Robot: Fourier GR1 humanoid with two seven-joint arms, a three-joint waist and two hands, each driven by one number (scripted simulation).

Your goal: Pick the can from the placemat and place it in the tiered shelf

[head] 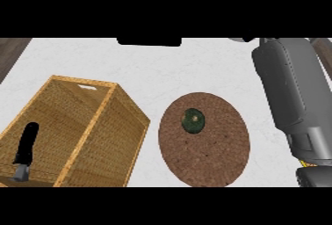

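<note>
A dark green can (193,121) stands upright on a round brown placemat (207,154) in the middle of the counter, seen from above. To its left is the tiered shelf (97,132), a woven wicker box with an open top. My right forearm (295,96) runs down the right side of the view, to the right of the placemat. Only a dark edge of my right hand (315,177) shows at the lower right, apart from the can. My left hand (27,145) shows at the lower left in front of the shelf, fingers straight and pointing up, resting and holding nothing.
The white counter top (162,66) stretches behind the shelf and the placemat. A dark object (149,41) lies at its far edge. Dark wood floor (9,50) shows beyond the counter's left corner.
</note>
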